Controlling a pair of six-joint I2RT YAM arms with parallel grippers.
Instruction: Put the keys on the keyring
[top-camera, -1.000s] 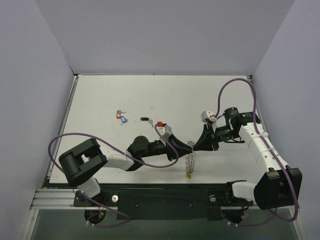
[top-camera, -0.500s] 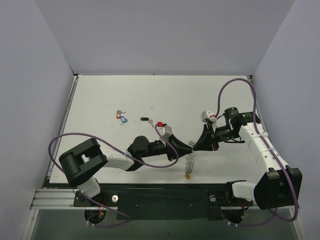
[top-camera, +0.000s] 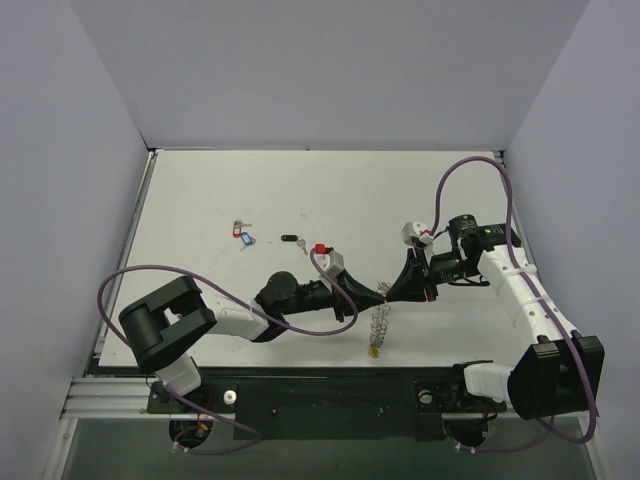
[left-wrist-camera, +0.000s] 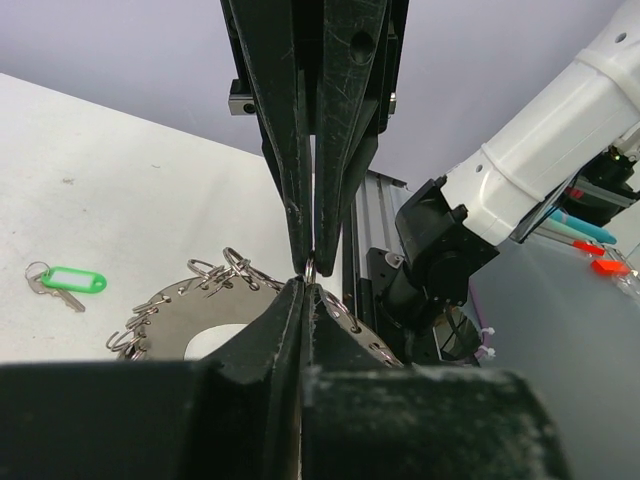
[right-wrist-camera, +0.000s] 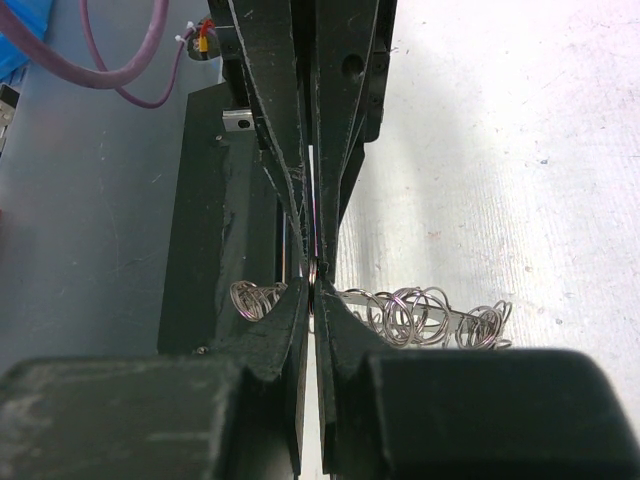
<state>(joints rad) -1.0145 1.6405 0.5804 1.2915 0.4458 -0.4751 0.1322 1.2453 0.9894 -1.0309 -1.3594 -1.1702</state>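
White table (top-camera: 200, 190), enclosed by pale lavender walls (top-camera: 330, 70) on three sides.

Item 1, keyring (top-camera: 378, 322): held off the surface near the front middle of the table, between the two arms. It hangs edge-on in the overhead view, with its yellow tag (top-camera: 375, 352) at the lowest point, at or just above the table. The left wrist view shows its flat silvery body and a fringe of small wire loops (left-wrist-camera: 215, 272) along the rim.

Item 2, left gripper (left-wrist-camera: 306, 288): fingers drawn almost together, with only a hairline gap. They pinch a thin metal part at the top of the keyring.

Item 3, right gripper (right-wrist-camera: 312, 285): fingers fully closed on the same upper edge of the keyring, tip to tip against the left gripper from the opposite side. Wire loops hang just below the pinch point on both sides.

Item 4, keys: all lie loose on the table, none on the ring as far as can be seen. A black-headed key (top-camera: 290, 239) lies near the left arm. Red and blue keys (top-camera: 243, 237) lie together further left. A green-tagged key (left-wrist-camera: 66, 280) appears in the left wrist view only, apart from the keyring.

Item 5, purple cables (top-camera: 470, 165): one loops above each arm.
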